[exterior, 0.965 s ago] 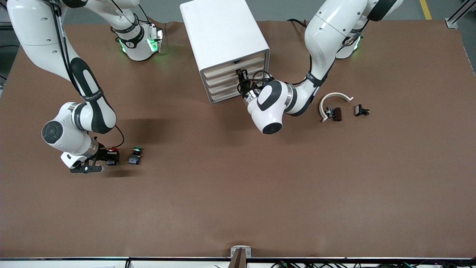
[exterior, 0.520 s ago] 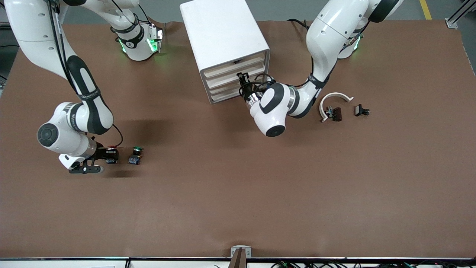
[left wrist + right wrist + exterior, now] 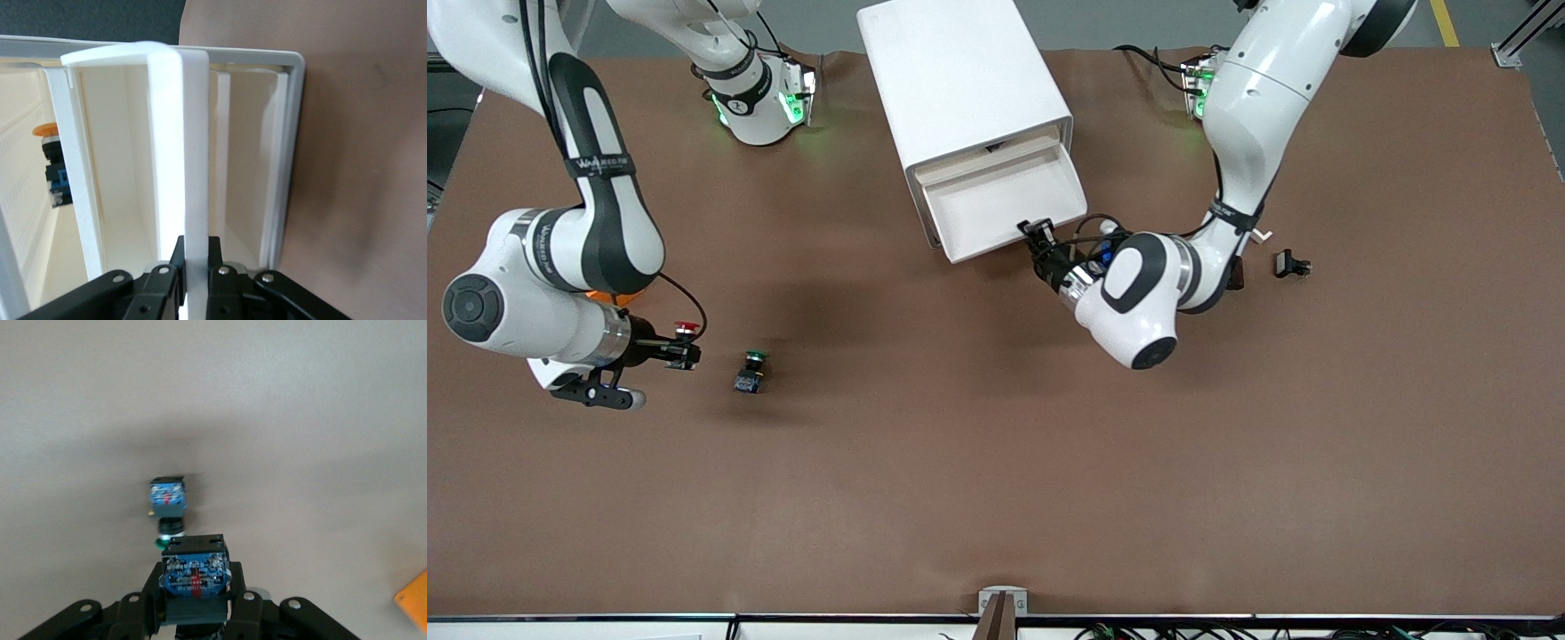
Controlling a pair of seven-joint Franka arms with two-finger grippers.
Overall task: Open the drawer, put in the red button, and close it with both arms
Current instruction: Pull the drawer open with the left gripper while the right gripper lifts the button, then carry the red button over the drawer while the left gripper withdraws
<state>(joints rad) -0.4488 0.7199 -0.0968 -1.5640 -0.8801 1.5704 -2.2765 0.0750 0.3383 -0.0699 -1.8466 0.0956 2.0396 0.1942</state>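
Drawer (image 3: 1005,197) pulled out of the cabinet (image 3: 960,80); left pincer (image 3: 1039,233) clenched on its front lip near the middle. An orange-capped switch (image 3: 52,163) lies in a neighbouring drawer. Right pincer (image 3: 680,349) grasps the red button (image 3: 685,331), lifted over the bench. Green switch (image 3: 751,372) lies at its 3 o'clock on the bench, apart. Black clip (image 3: 1291,264) sits at 3 o'clock of the left arm's wrist.
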